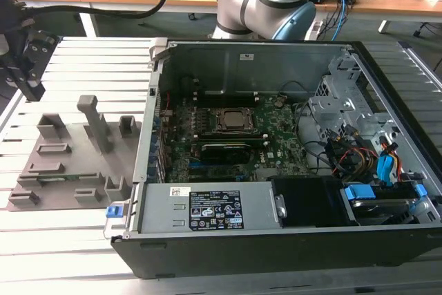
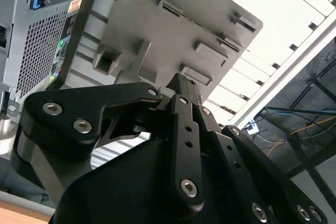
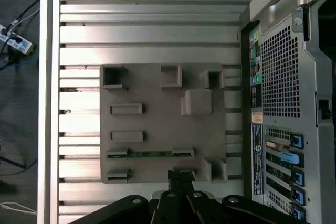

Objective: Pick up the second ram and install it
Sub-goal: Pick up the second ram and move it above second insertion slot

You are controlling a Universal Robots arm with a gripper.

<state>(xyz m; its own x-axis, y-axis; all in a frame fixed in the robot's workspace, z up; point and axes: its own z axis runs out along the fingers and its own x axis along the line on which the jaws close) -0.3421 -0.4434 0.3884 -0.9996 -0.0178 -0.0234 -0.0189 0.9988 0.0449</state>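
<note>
The second ram (image 3: 150, 154) is a thin green stick lying in two holders on the grey fixture plate (image 3: 157, 124). In the exterior view the ram (image 1: 68, 178) sits near the plate's front, left of the open computer case. My black gripper (image 1: 33, 89) hangs well above the plate at the exterior view's far left. Its fingers (image 3: 181, 176) are shut together with nothing between them, and in the first wrist view they point close to the ram. The second wrist view looks past the shut fingers (image 2: 182, 85) to the fixture plate (image 2: 147, 24).
The open computer case (image 1: 290, 240) lies on the slatted aluminium table (image 1: 83, 240), with the green motherboard (image 1: 276, 132) inside. A tall grey post (image 1: 95, 121) and several blocks rise from the fixture plate. The arm's base (image 1: 266, 5) stands behind the case.
</note>
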